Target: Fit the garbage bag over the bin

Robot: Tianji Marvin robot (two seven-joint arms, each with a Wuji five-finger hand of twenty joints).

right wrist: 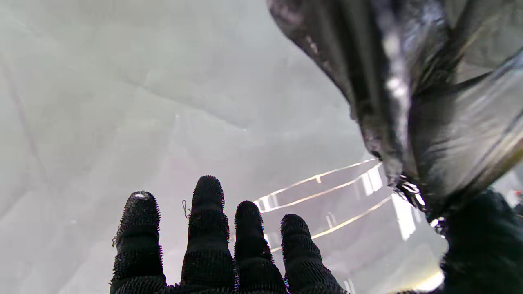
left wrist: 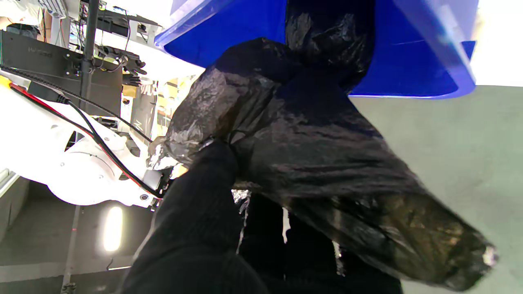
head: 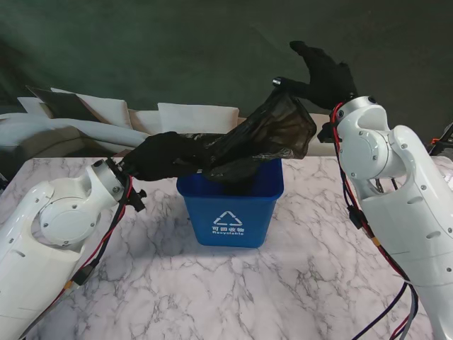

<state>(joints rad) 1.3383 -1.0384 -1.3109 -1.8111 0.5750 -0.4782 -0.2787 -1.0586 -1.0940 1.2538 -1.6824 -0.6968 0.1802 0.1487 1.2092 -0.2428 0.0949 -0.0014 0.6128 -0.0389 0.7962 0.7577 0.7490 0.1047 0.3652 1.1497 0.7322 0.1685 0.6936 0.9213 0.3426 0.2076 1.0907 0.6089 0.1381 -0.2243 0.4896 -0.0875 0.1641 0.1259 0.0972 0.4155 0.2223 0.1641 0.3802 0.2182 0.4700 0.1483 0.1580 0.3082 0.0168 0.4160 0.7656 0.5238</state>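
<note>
Both hands, left hand (head: 159, 157) and right hand (head: 322, 74), hold garbage bag (head: 262, 134) above bin (head: 230, 202).

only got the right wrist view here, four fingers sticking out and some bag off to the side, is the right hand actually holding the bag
Observer: Yes. From the stand view the right hand has the garbage bag hooked at its thumb, lifted high above the bin.
Operator: wheres the other hand
Observer: The left hand grips the bag's opposite end, to the left of the bin near rim height.
Operator: any of the bag in the bin yet
Observer: Partly. The left wrist view shows a fold of the bag hanging inside the bin; the rim is still bare.
</note>
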